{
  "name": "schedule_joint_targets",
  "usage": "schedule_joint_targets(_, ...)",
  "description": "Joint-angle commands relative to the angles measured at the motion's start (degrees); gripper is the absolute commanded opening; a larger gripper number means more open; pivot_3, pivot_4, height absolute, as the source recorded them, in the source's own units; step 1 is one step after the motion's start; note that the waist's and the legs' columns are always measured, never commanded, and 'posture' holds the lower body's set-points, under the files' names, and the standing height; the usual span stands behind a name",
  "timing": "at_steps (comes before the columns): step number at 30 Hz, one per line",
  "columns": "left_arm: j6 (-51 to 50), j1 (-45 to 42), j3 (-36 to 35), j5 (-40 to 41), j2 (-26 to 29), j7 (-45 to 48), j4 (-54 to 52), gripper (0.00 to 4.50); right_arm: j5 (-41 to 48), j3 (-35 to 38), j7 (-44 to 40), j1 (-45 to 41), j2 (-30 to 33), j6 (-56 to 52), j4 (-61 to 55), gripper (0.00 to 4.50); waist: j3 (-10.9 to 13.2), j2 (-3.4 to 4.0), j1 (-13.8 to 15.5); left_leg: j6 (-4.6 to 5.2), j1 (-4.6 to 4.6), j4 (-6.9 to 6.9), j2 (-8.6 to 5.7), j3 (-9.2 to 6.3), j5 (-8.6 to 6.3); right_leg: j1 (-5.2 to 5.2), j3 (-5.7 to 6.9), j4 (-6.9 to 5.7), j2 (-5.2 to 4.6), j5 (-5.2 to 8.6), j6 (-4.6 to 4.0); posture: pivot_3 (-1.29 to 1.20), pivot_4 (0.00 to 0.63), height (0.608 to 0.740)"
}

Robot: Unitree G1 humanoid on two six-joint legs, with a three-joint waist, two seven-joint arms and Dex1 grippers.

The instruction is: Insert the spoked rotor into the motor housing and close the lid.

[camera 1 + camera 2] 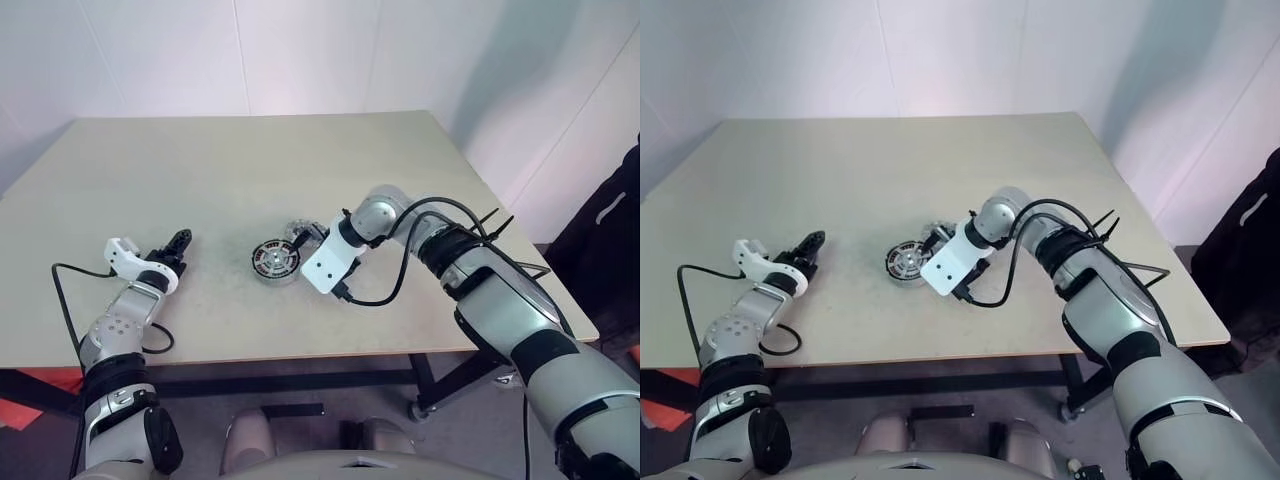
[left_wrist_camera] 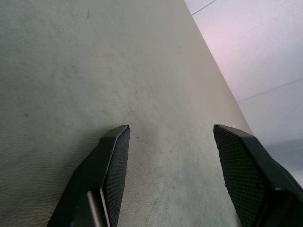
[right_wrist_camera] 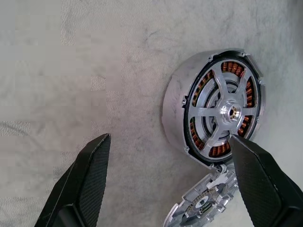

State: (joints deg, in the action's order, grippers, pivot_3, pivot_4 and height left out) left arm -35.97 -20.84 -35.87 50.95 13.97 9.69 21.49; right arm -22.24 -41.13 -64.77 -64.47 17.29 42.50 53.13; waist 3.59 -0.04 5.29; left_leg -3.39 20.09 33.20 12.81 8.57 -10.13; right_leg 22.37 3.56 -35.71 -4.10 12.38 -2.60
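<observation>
Beige surface (image 1: 250, 160) carries the silver-spoked rotor (image 3: 222, 111) seated inside the copper-coiled round housing (image 3: 177, 111), seen close from the right wrist; grey lid (image 3: 206, 203) touches it. Both pincers, left (image 2: 170, 142) and right (image 3: 168, 151), stand apart, empty.

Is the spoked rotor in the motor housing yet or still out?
In. The spoked rotor sits inside the motor housing, copper coils showing between its spokes; the lid lies beside it.

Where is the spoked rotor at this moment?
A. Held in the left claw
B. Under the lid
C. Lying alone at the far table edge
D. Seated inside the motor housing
D: the right wrist view shows the spoked rotor sitting inside the motor housing, copper coils visible between its spokes.
</observation>
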Motion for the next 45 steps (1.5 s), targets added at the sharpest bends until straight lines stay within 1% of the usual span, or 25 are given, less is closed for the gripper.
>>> schedule_joint_targets(1,-0.2,0.47,0.52,-0.39,-0.52,-0.27,-0.47,3.03,-1.13,1.83,2.66,-3.03,-1.53,0.36,2.48,4.46,0.0,0.0,-0.01,0.0,0.0,0.0,0.0,0.0,0.0,0.0,0.0,0.0,0.0,0.0,0.0,0.0,0.0,0.74)
schedule_joint_targets(9,-0.22,1.01,0.46,-0.4,-0.86,-0.52,-1.15,3.03,-5.15,1.31,7.74,-4.92,-3.58,1.43,8.17,4.46,0.01,0.02,-0.02,0.08,0.02,0.0,-0.02,0.01,-0.05,0.0,0.0,0.02,-0.03,0.01,-0.01,0.0,0.0,0.74)
schedule_joint_targets(10,-0.19,1.04,0.43,-0.4,-0.87,-0.55,-1.15,3.03,-5.55,1.25,8.2,-4.92,-3.82,1.49,8.59,4.07,0.01,0.02,-0.03,0.08,0.02,-0.01,-0.02,0.01,-0.05,0.01,0.0,0.02,-0.03,0.01,-0.01,0.0,0.0,0.74)
schedule_joint_targets(12,-0.14,1.05,0.42,-0.38,-0.96,-0.66,-1.23,3.03,-6.12,1.17,8.66,-4.5,-4.3,1.66,8.94,3.57,0.02,0.03,-0.06,0.08,0.03,0.0,-0.01,0.02,-0.05,0.03,-0.01,0.02,-0.03,0.01,-0.01,0.0,0.0,0.74)
schedule_joint_targets(15,-0.07,1.06,0.44,-0.35,-0.99,-0.68,-1.23,3.03,-6.14,1.49,8.07,-3.98,-4.53,1.99,8.84,2.48,0.02,0.03,-0.06,0.09,0.03,-0.01,-0.01,0.02,-0.06,0.03,-0.01,0.02,-0.03,0.01,-0.01,0.0,0.0,0.74)
schedule_joint_targets(23,-0.14,1.18,0.42,-0.42,-0.84,-0.64,-1.0,3.03,-6.92,1.59,9.13,-3.12,-5.22,1.18,9.01,2.48,0.02,0.03,-0.08,0.1,0.02,-0.01,-0.01,0.02,-0.06,0.03,-0.01,0.02,-0.03,0.01,-0.01,0.0,0.0,0.74)
schedule_joint_targets(28,-0.14,1.42,0.32,-0.34,-0.87,-0.7,-1.19,3.03,-7.01,1.07,8.18,-1.35,-5.78,1.22,8.88,2.48,0.02,0.03,-0.11,0.11,0.02,-0.01,-0.02,0.02,-0.07,0.02,-0.01,0.02,-0.03,0.01,-0.01,0.0,0.0,0.74)
schedule_joint_targets(31,-0.22,1.62,0.24,-0.25,-0.84,-0.76,-1.38,3.03,-7.33,1.07,8.17,-0.94,-5.83,1.27,8.87,1.98,0.02,0.04,-0.16,0.11,-0.01,-0.01,-0.02,0.03,-0.07,0.01,-0.03,0.02,-0.03,0.01,-0.01,0.0,0.0,0.74)
schedule_joint_targets(35,-0.29,1.69,0.26,-0.24,-0.77,-0.78,-1.43,3.03,-7.6,1.37,8.39,-0.86,-5.74,1.42,8.98,0.65,0.01,0.03,-0.72,0.11,-0.1,-0.01,-0.01,0.03,-0.07,-0.07,-0.04,0.01,-0.03,0.01,-0.01,0.0,0.0,0.74)
schedule_joint_targets(37,-0.3,1.63,0.31,-0.29,-0.77,-0.77,-1.37,3.03,-7.64,1.66,8.38,-0.98,-5.72,1.45,9.04,0.08,0.01,0.03,-1.12,0.11,-0.15,-0.02,-0.01,0.03,-0.07,-0.08,-0.04,-0.01,-0.03,0.01,0.0,0.0,0.0,0.74)
schedule_joint_targets(38,-0.28,1.54,0.34,-0.34,-0.79,-0.77,-1.28,3.03,-7.61,1.95,8.59,-1.01,-5.75,1.3,9.08,0.0,0.01,0.04,-1.3,0.11,-0.15,-0.01,0.0,0.02,-0.07,-0.08,-0.04,-0.02,-0.02,0.02,0.0,0.0,0.0,0.74)
schedule_joint_targets(43,-0.17,1.17,0.49,-0.57,-0.86,-0.66,-0.88,3.03,-6.45,3.78,8.72,-1.04,-5.85,-1.11,8.84,0.0,0.02,0.05,-1.35,0.11,-0.15,-0.01,-0.02,0.02,-0.07,-0.07,-0.04,-0.01,-0.03,0.02,0.02,0.0,0.0,0.74)
schedule_joint_targets(45,-0.13,1.17,0.53,-0.64,-0.94,-0.64,-0.83,3.03,-4.4,5.33,6.4,-0.65,-5.58,-3.05,8.21,0.0,0.02,0.05,-1.34,0.11,-0.14,-0.01,-0.02,0.02,-0.07,-0.06,-0.04,-0.02,-0.03,0.02,0.01,0.0,0.0,0.74)
